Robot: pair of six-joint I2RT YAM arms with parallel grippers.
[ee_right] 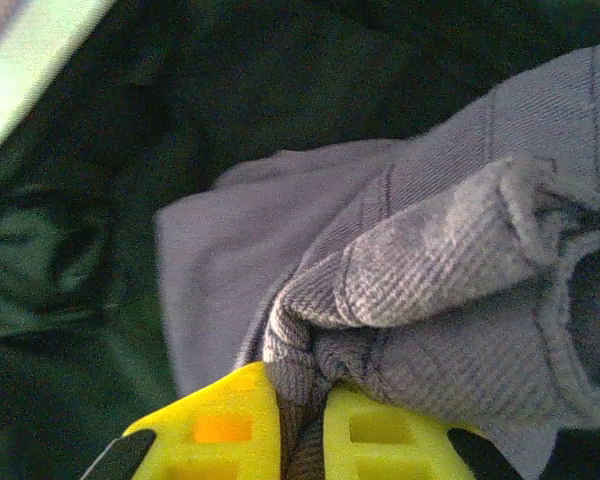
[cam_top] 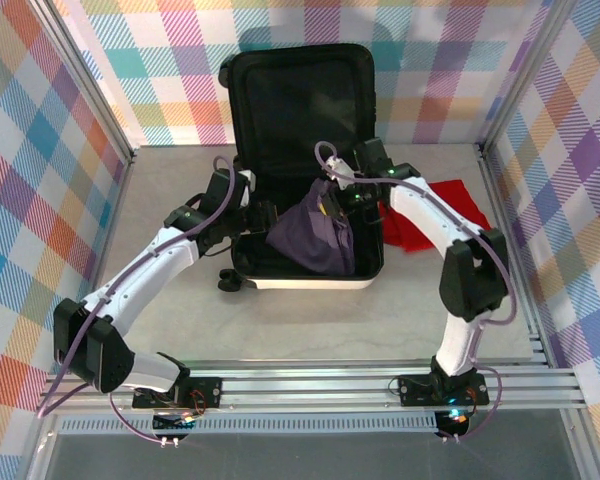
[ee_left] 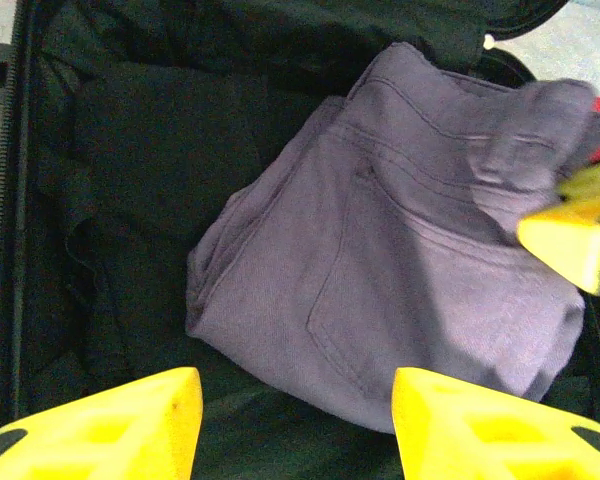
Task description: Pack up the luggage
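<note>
Grip of right pincer (ee_right: pixel 302 400) on purple trousers (ee_right: pixel 430 260)

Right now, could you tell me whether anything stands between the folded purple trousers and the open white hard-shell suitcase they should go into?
Nothing visible does: the right gripper, shut on the purple trousers, holds them inside the white hard-shell suitcase, beside a folded black garment; the left gripper hovers open.
</note>
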